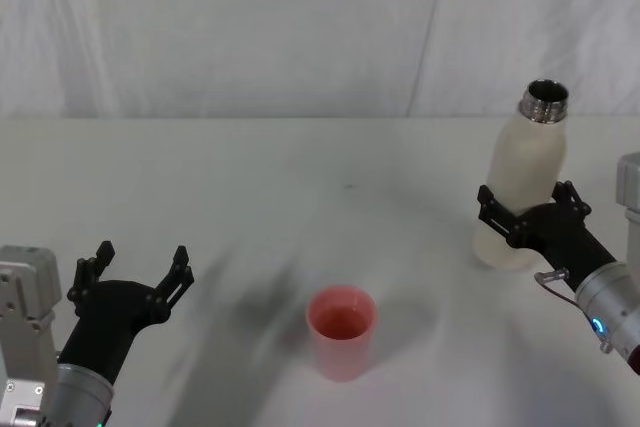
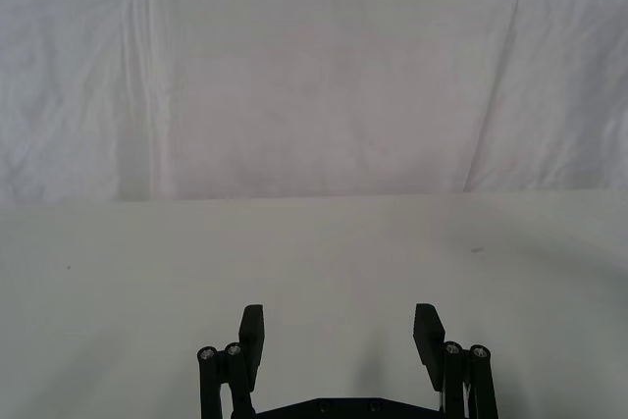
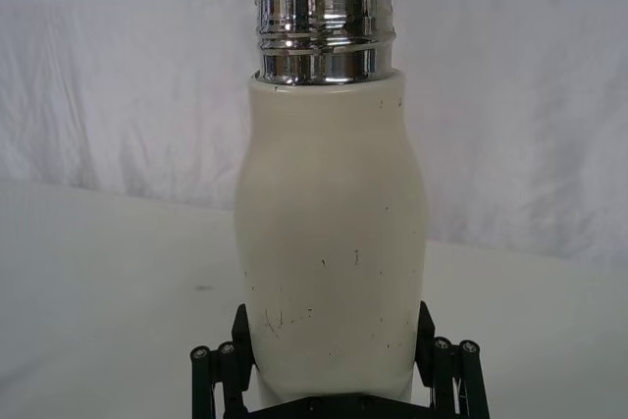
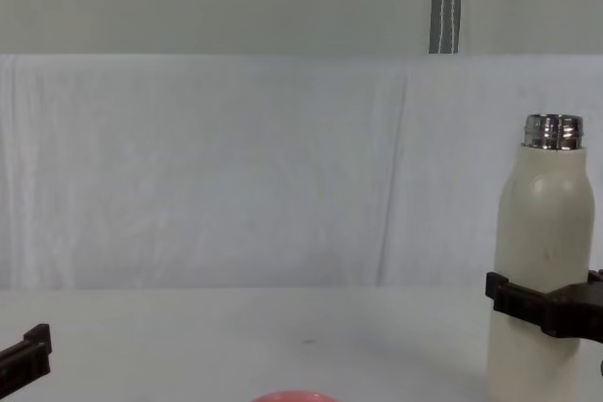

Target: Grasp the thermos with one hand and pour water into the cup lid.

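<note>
My right gripper point(image 1: 531, 209) is closed around the lower body of the thermos point(image 1: 525, 182), one black jaw on each side of the cream-white bottle and pressed against it. In the right wrist view the same gripper point(image 3: 334, 340) has the thermos point(image 3: 334, 242) between its jaws, and the shiny threaded steel neck stands open with no cap. From the chest the thermos point(image 4: 542, 261) looks close to upright in the right gripper point(image 4: 546, 303); I cannot tell whether its base touches the white table point(image 1: 250, 197). The cup lid point(image 1: 341, 331), pink-red and mouth up, stands on the table well to the left of the thermos and nearer to me. Beyond the cup lid, farther left of the thermos, my left gripper point(image 1: 140, 267) hovers with its jaws spread wide and nothing between them.
</note>
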Controlling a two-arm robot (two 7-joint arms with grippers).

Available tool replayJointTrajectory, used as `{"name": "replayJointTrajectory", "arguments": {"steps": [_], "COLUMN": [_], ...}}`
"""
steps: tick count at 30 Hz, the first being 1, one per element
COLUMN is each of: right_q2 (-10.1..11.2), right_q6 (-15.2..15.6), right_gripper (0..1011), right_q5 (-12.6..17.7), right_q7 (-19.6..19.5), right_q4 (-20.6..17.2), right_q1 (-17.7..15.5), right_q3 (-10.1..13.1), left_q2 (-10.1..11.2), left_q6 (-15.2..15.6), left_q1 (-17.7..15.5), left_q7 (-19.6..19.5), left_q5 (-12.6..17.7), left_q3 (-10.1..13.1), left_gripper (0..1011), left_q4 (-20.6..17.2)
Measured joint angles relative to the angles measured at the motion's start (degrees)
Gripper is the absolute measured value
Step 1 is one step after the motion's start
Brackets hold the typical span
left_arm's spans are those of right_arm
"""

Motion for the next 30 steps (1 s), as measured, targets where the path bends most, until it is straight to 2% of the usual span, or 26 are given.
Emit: {"name": "replayJointTrajectory", "arguments": {"steps": [9,30], "right_q2": [-0.8,-2.1], "right_q6": [-0.8,-1.6], "right_gripper": [950,950], "right_q5": [-0.6,-1.3], "right_q7": [-0.1,0.7], "right_q4": [2.6,5.8], "right_q1": [1.4,4.1], "right_q3": [-0.1,-1.1], "left_q2": [0.0,0.0], "left_q6": [0.0,0.0], "left_q1": [0.0,0.0], "left_q7": [0.0,0.0], "left_q5": [0.0,0.0], "left_q3": [0.0,0.0], "left_gripper": [1001,1001], "left_q4": [0.0,0.0]}}
